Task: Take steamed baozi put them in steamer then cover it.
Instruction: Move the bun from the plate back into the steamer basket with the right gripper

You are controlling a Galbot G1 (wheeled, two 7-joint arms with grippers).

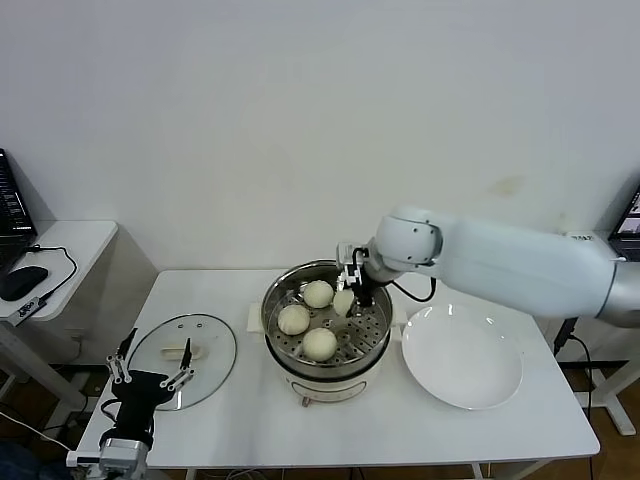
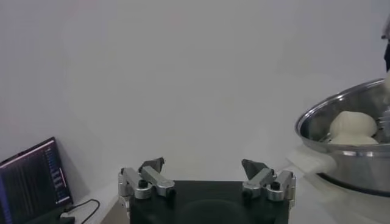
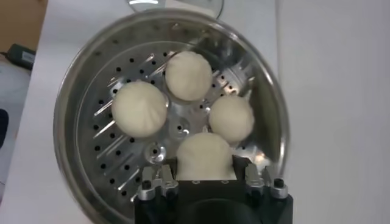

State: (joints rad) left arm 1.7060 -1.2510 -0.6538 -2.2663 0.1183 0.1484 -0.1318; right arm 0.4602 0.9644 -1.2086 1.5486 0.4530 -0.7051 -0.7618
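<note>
The steamer stands at the table's middle with three baozi on its perforated tray. My right gripper hangs over the steamer's right back part, shut on a fourth baozi. In the right wrist view this held baozi sits between my gripper's fingers, above the tray, with the other three beyond it. The glass cover lies flat on the table left of the steamer. My left gripper is parked open and empty at the cover's near left edge.
An empty white plate lies right of the steamer. A side table with a mouse and cables stands to the left. The left wrist view shows the steamer's side and a laptop screen.
</note>
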